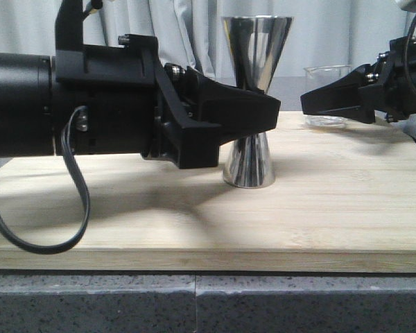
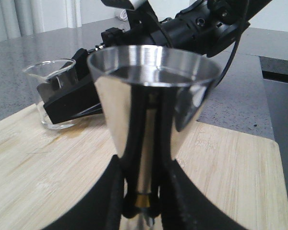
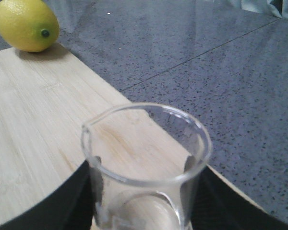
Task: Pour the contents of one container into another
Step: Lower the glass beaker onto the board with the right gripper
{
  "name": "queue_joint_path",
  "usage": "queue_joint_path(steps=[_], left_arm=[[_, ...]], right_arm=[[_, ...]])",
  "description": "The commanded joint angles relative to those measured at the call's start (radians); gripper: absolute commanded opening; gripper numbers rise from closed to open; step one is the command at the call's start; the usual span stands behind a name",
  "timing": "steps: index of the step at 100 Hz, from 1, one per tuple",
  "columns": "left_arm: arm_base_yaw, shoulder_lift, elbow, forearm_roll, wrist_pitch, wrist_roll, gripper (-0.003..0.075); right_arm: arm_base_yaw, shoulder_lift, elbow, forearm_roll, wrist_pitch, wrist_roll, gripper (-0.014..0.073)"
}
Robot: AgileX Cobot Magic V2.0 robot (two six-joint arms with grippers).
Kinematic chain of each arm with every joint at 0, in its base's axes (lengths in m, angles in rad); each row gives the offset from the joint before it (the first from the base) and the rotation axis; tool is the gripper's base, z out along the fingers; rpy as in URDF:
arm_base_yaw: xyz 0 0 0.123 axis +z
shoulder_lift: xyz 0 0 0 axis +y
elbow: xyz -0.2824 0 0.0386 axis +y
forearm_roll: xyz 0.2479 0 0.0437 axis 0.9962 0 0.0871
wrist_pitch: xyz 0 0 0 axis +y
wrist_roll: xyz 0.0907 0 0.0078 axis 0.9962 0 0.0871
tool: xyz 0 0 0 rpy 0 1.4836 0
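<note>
We are at the releasing step: both arms have closed in on their vessels and the beaker is back on the board, as far as we can judge.

Our left pincer [image 1: 263,114] has its black fingers [image 2: 180,201] on either side of the narrow gold-banded waist of the tall shiny steel hourglass-shaped jigger [image 1: 253,90]. They look snug against the metal, so we take it as held and steadied. The jigger stands upright on the pale bamboo board [image 1: 333,201], its wide mouth rising above the fingers.

Our right pincer [image 1: 312,103] reaches the small clear glass beaker with a pouring lip [image 1: 327,94], which sits between its two black fingers [image 3: 72,196]. They still hold the glass, we judge. The beaker rests on the board, apart from the jigger. A yellow lemon [image 3: 26,24] lies well beyond the beaker, at the board's far edge.

Next, we judge, the right pincer must open and let go of the beaker, leaving it standing on the board.
</note>
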Motion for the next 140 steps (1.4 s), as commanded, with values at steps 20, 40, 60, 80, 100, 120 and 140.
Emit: queue_joint_path(steps=[20, 40, 60, 80, 100, 120, 140], left_arm=[[0.001, -0.031, -0.026, -0.029, -0.077, -0.007, -0.0019], [0.001, -0.031, -0.026, -0.029, -0.077, -0.007, -0.0019], [0.001, -0.031, -0.026, -0.029, -0.077, -0.007, -0.0019], [0.001, -0.031, -0.026, -0.029, -0.077, -0.007, -0.0019], [0.001, -0.031, -0.026, -0.029, -0.077, -0.007, -0.0019], [0.001, -0.031, -0.026, -0.029, -0.077, -0.007, -0.0019], [0.001, -0.031, -0.026, -0.029, -0.077, -0.007, -0.0019]], right_arm=[[-0.003, -0.024, -0.021, 0.029, -0.043, -0.019, 0.0193], [-0.003, -0.024, -0.021, 0.029, -0.034, -0.020, 0.0197], [-0.003, -0.024, -0.021, 0.029, -0.017, -0.020, 0.0197], [-0.003, -0.024, -0.021, 0.029, -0.015, -0.020, 0.0198], [-0.003, -0.024, -0.021, 0.007, -0.015, -0.020, 0.0198], [-0.003, -0.024, -0.021, 0.006, -0.015, -0.020, 0.0205], [-0.003, -0.024, -0.021, 0.005, 0.007, -0.020, 0.0326]])
